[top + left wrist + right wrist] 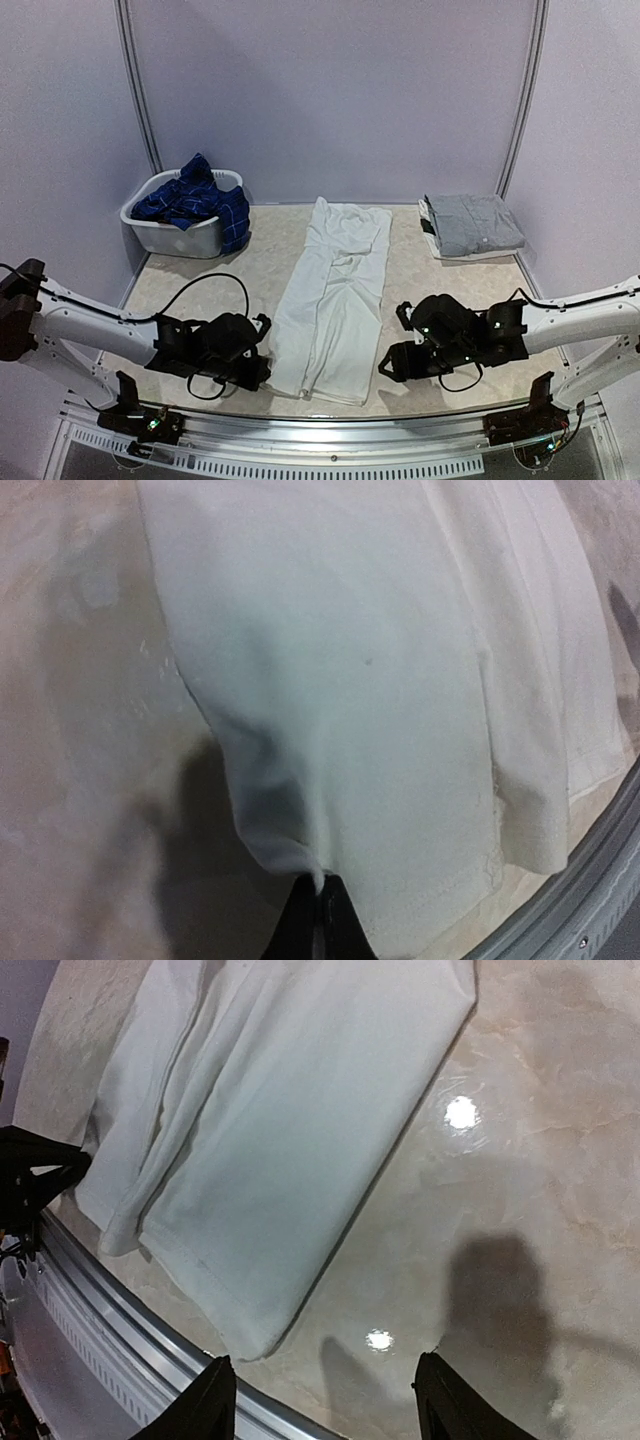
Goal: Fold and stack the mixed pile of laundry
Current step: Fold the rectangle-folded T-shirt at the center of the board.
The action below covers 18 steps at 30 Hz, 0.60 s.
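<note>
Top external view: the white trousers (pixel 335 290) are seen laid out flat and lengthwise on the surface (pixel 420 290), right between the two sets of jaws. The left gripper (pixel 264 352) is parked at the trousers' near left corner. In the left wrist view its jaws are seen pressed together with the hem corner pinched in them, and that bit of cloth is raised a little off the surface with a shadow under it.

The right gripper (pixel 325 1360) is held just off the other side of the trousers. Its jaws are spread fairly wide with nothing caught between them, only bare surface. The trousers' near right corner is seen ahead and to the left of them, not touched.

Well beyond the left jaws, a navy plaid shirt (pixel 200 200) is heaped in a white basket (pixel 170 238) and spills over its rim. Well beyond the right jaws, a grey folded garment (pixel 472 225) is stacked on something white.
</note>
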{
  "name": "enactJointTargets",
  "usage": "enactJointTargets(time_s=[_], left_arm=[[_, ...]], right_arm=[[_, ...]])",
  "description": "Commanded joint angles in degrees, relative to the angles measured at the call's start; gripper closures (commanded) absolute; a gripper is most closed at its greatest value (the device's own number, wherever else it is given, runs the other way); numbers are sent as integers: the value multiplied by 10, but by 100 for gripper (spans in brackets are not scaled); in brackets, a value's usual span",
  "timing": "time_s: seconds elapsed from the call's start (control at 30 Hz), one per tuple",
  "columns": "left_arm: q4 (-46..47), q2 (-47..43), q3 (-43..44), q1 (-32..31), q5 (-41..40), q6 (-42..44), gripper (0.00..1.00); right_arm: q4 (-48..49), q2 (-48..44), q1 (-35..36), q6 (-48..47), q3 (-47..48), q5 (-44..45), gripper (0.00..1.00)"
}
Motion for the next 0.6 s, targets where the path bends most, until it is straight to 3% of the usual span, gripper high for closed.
enactJointTargets(time_s=[0.0,0.33,0.57], left_arm=[[-36,-13,0,-36,-47,-45,100],[-50,-38,-20,-97,-89,-101,100],[-43,-39,-28,-117,-113,-116,100]], right_arm=[[41,-2,53,79,-13,45,38],[99,85,138,152,-9,73,45],[109,146,151,174,3,76,54]])
